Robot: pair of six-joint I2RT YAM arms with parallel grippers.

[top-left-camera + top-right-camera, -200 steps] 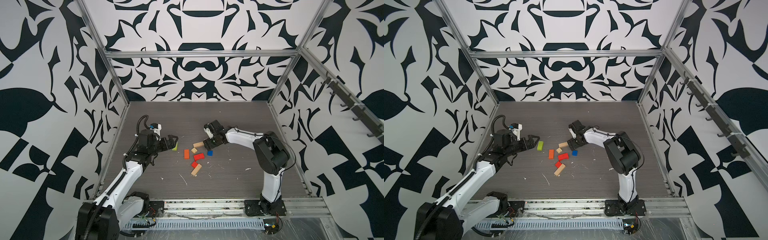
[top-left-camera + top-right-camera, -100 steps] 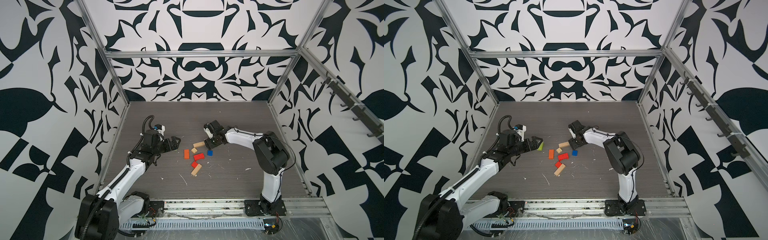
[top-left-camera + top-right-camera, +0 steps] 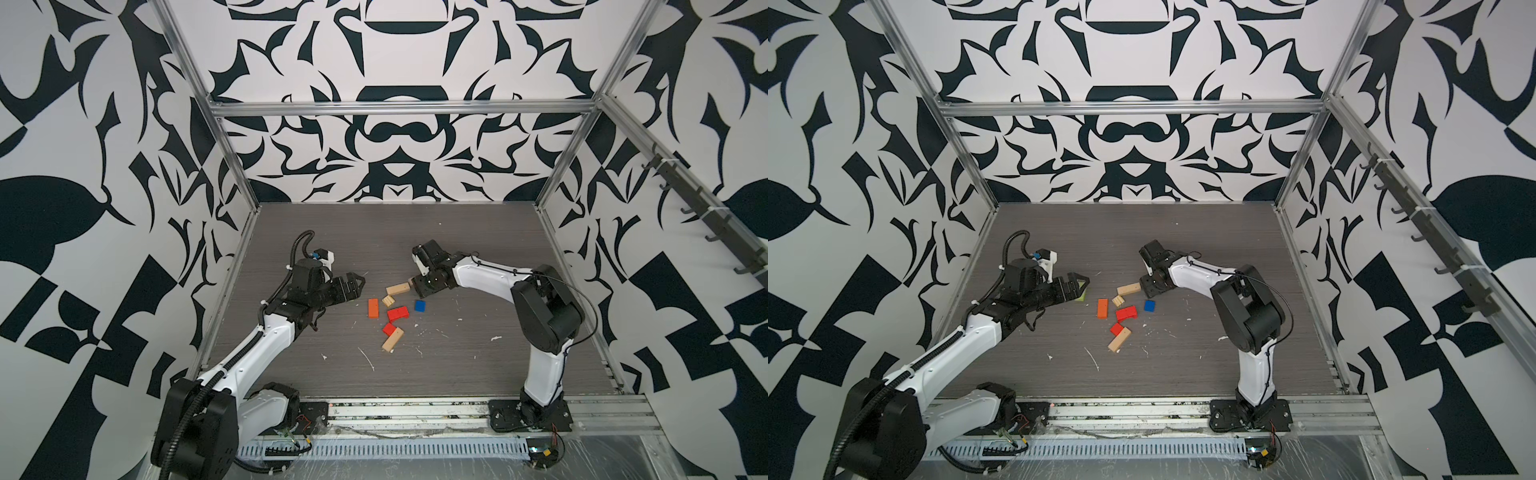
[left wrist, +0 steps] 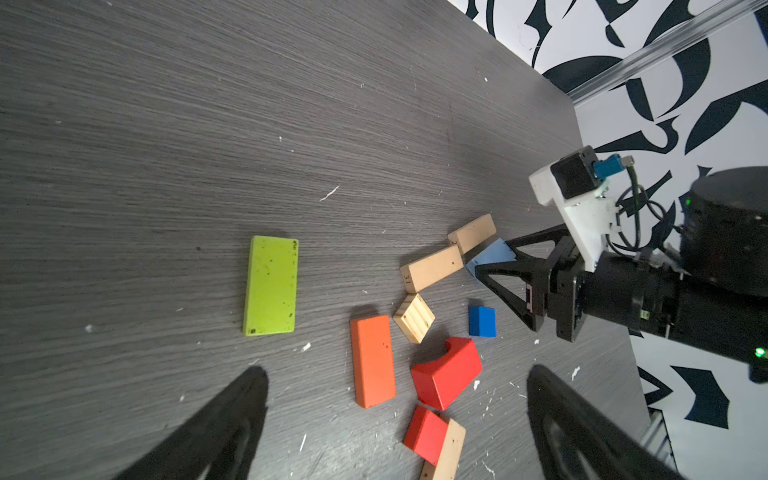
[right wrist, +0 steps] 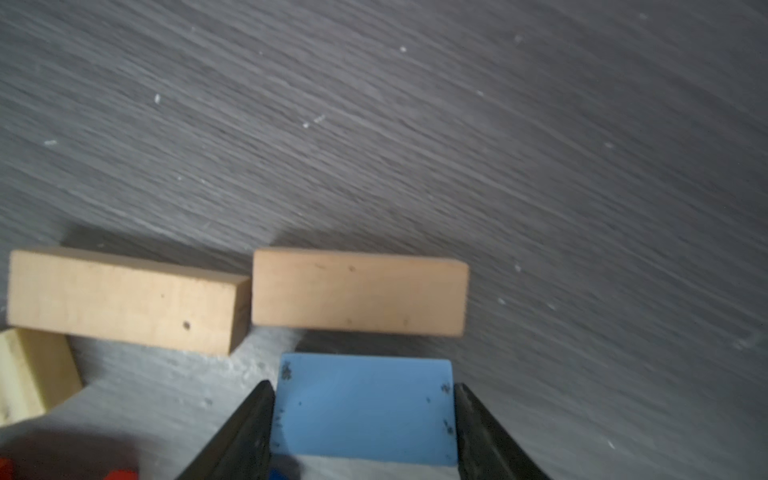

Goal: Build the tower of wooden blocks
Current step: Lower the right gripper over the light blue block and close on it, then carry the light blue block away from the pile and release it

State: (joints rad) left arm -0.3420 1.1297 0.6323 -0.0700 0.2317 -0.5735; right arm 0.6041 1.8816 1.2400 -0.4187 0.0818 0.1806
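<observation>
1. Pinching a light blue block [image 5: 365, 409] between its fingers, the right gripper [image 5: 361, 388] sits low near mid-frame in both top views, just beside a tan oblong [image 5: 359, 293].
2. Left gripper [image 3: 358, 286] is spread wide, hovering by the lime green block [image 4: 271, 286], left of centre.
3. Orange block [image 3: 373, 308], red block [image 3: 397, 313] and dark blue cube [image 3: 420, 306] lie loose on the table [image 3: 457, 232], unstacked.

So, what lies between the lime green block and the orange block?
Only bare dark table. In the left wrist view, the lime green block and the orange block lie apart, with no other block in the gap.
</observation>
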